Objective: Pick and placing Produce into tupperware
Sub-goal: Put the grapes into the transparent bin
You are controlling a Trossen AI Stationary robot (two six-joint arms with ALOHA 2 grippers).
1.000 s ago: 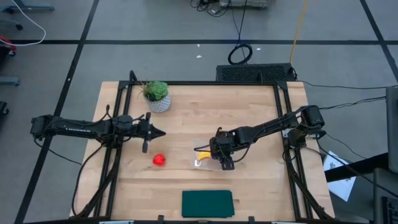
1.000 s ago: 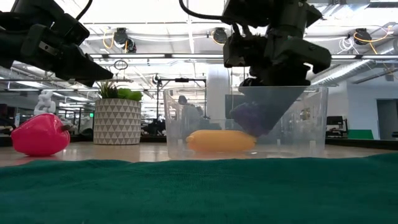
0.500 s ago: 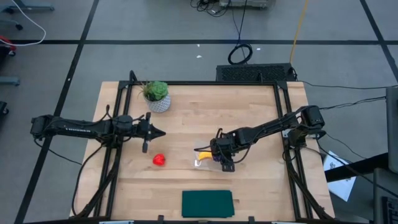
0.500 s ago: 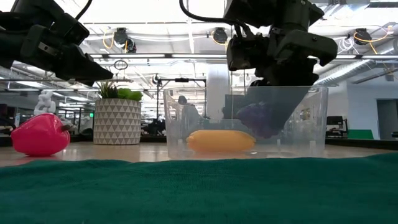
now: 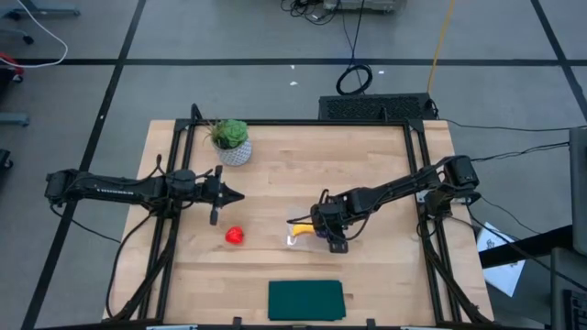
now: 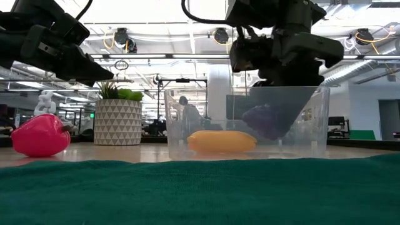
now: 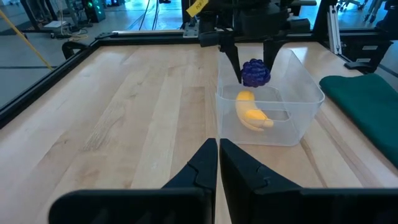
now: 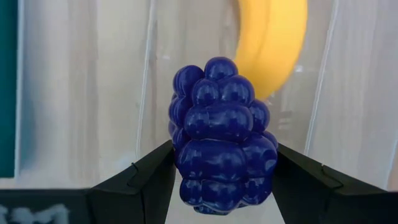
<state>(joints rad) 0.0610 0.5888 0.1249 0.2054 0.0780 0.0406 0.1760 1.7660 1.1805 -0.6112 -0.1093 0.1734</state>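
Note:
The clear tupperware (image 5: 295, 240) stands at the middle of the table with the yellow banana (image 6: 222, 141) lying on its floor. My right gripper (image 5: 323, 231) reaches down into it, shut on the purple grape bunch (image 8: 221, 137), which also shows in the left wrist view as a grape bunch (image 7: 255, 73) beside the banana (image 7: 252, 112). The red fruit (image 5: 235, 236) rests on the table left of the tupperware. My left gripper (image 5: 237, 195) hangs shut over the table's left part, beyond the red fruit, touching nothing. My right gripper pinches the grape bunch between its two fingers, one finger (image 8: 140, 180) on the side (image 8: 183, 155) and the other on the opposite side. The fingers come from above, slanting steeply down. The bunch hangs inside the tupperware's walls (image 6: 312, 125), clear of the floor and beside the banana.
A potted plant (image 5: 231, 140) stands at the far left of the table. A dark green mat (image 5: 305, 300) lies at the near edge. Bare wood lies between the red fruit and the tupperware.
My right gripper has moved a little toward the table's right. The grape bunch in it has shifted slightly toward the table's right inside the tupperware, staying clear of the floor.

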